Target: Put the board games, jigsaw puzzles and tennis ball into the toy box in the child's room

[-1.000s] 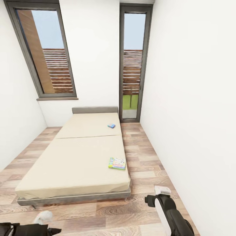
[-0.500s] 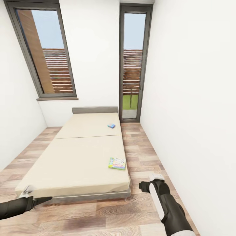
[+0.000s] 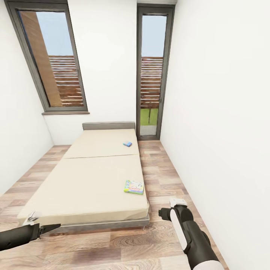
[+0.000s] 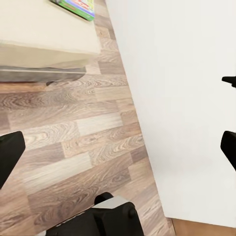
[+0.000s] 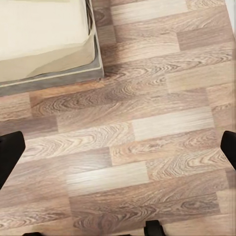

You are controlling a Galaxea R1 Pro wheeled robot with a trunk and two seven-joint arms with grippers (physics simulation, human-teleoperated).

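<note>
Board games (image 3: 134, 186) lie on the bed (image 3: 90, 180), print too small to read

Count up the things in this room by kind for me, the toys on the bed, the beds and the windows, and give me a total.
Board games on the bed: 2, a green-edged colourful box near the foot corner and a small blue box near the headboard.
Beds: 1.
Tall windows: 2, left and right.
Total: 5.
</note>
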